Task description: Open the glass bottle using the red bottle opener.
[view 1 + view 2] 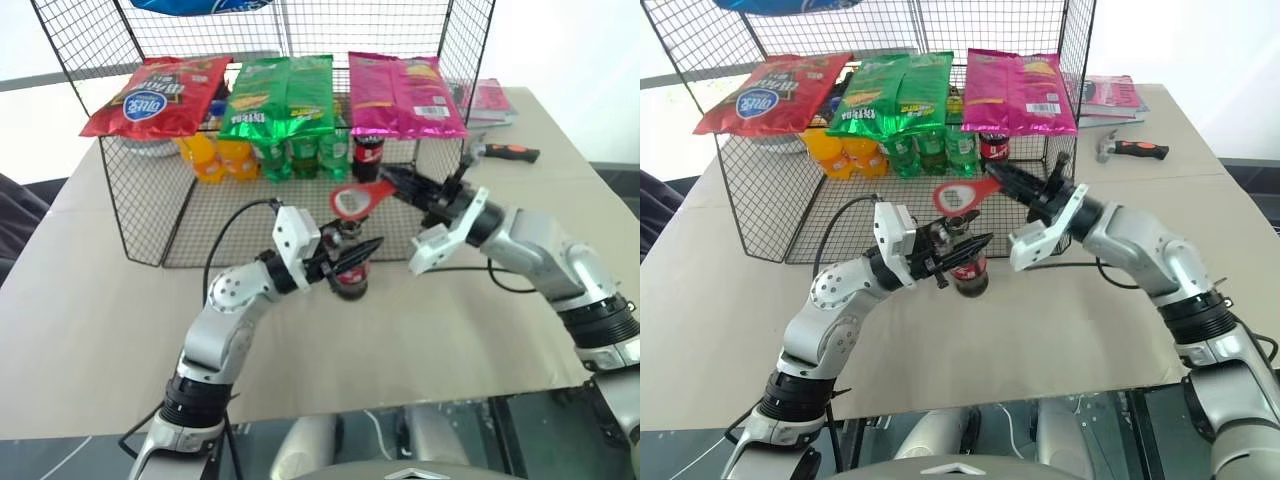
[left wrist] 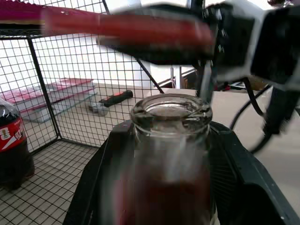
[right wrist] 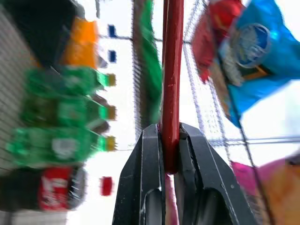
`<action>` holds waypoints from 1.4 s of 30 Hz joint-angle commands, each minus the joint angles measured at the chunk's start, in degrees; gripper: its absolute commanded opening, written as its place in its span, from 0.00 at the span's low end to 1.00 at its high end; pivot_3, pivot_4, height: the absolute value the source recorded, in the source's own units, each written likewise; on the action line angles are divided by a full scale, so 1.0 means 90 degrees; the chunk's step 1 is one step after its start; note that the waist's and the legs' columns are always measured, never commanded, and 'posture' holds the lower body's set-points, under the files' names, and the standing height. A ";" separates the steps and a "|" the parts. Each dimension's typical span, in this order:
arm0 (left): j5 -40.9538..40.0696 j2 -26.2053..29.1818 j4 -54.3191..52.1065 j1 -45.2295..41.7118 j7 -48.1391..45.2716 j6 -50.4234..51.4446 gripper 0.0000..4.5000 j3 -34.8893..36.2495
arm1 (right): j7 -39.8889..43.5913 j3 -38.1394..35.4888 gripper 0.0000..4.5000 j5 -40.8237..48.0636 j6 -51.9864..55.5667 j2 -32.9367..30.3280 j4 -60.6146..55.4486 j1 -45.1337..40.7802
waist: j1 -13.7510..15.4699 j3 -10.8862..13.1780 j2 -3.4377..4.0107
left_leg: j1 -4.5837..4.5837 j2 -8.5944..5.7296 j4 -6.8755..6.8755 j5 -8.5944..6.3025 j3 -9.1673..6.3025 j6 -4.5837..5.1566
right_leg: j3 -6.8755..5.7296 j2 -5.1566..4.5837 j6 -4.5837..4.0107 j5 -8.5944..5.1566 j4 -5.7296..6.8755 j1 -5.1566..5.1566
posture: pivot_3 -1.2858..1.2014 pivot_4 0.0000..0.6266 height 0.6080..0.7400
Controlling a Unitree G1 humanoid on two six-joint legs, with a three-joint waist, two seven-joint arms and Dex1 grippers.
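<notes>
The glass bottle (image 1: 352, 283) stands upright on the table in front of the wire rack, with my left gripper (image 1: 352, 262) shut on its body. In the left wrist view its black fingers (image 2: 243, 178) flank the glass and the bottle's mouth (image 2: 171, 110) is bare, with no cap on it. My right gripper (image 1: 392, 179) is shut on the handle of the red bottle opener (image 1: 375, 190). The opener's loop head hangs a little above the bottle's top, apart from it. The opener (image 3: 171, 70) sticks out roughly level from between my right fingers.
A wire rack (image 1: 150, 225) stands behind, with snack bags (image 1: 280, 95) on top and soda bottles and a plastic cola bottle (image 1: 368, 152) inside. A hammer (image 1: 505, 153) and magazines (image 1: 490, 100) lie at the back right. A black cable (image 1: 235, 225) loops by my left arm.
</notes>
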 commanded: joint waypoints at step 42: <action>0.0199 -0.0109 0.0684 0.0580 -0.0084 -0.0357 0.49 -0.0205 | 0.1543 -0.0675 0.00 0.5738 0.5775 0.2740 -0.2292 0.2515 | -0.0010 0.0010 0.0017 | -0.0007 0.0005 -0.0010 -0.0002 -0.0007 0.0001 | -0.0005 0.0000 -0.0004 -0.0002 -0.0005 -0.0013 | 0.52 0.24 1.00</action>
